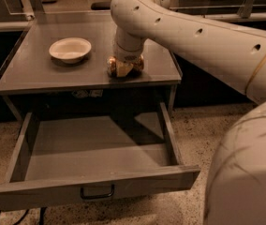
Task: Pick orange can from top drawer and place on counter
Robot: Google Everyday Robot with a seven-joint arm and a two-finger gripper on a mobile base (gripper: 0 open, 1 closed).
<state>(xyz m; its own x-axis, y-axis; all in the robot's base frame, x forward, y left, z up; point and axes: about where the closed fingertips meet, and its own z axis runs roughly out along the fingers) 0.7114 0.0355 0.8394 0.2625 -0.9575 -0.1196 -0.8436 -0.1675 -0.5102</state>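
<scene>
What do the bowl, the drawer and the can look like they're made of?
Bowl: cream, matte; ceramic or plastic, unclear. Top drawer: grey wood or wood-like board, judging by thick flat walls. Orange can, at the gripper on the counter: probably thin metal, slight sheen.

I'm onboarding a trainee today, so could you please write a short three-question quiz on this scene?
1. True or false: the top drawer is open and no can lies in it.
2. The gripper is down at the orange can. Where is the can? A inside the drawer; B on the counter; C under the counter.
3. What else stands on the counter?
Key: 1 true; 2 B; 3 the cream bowl.
</scene>
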